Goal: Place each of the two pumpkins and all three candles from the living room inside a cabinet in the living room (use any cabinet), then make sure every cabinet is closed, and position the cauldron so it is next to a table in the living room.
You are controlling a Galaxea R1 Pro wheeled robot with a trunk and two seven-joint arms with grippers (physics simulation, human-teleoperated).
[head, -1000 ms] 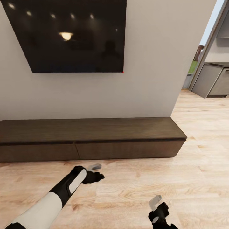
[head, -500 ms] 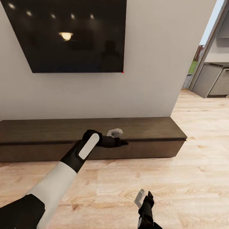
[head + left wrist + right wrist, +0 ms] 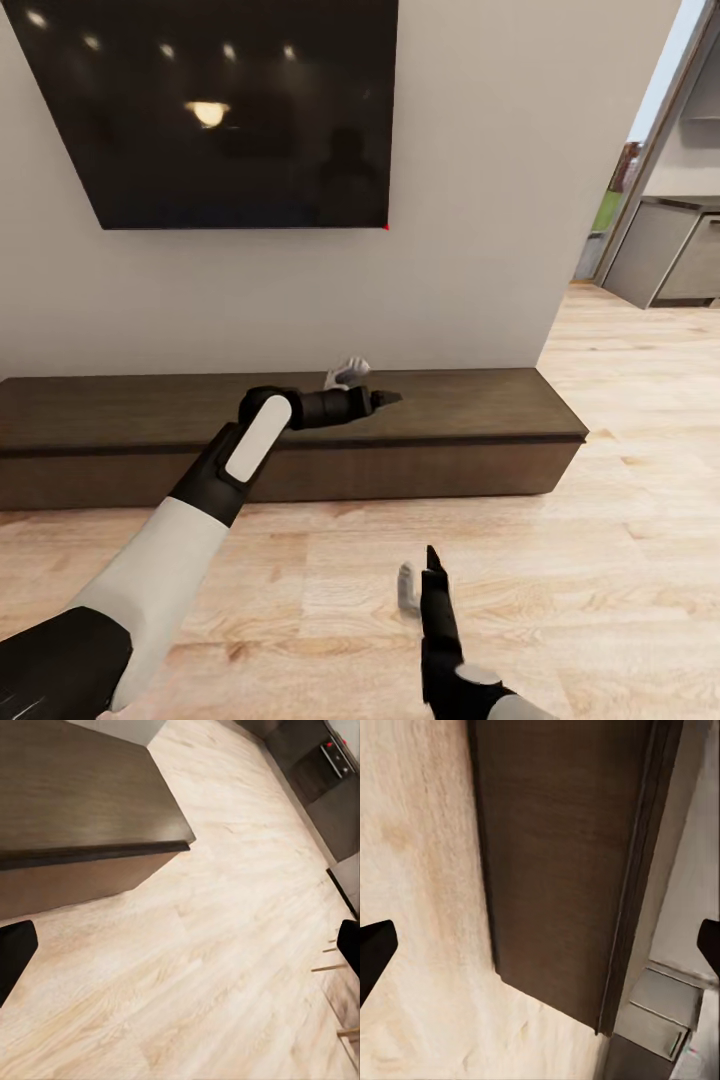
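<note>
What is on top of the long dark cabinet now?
The cabinet top looks bare; the left gripper hovers over it, empty, hiding a small patch. Its drawers are shut, so the inside is unseen.

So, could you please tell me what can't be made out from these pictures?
- Cabinet contents: drawers shut in the head view, fronts hide the inside.
- Cabinet's left end: cut off by the head view's edge.
- Its drawer seam: covered by the left arm.
- Room through the doorway: cropped by the edge, too small to read.
- TV: dark, just lamp reflections.
</note>
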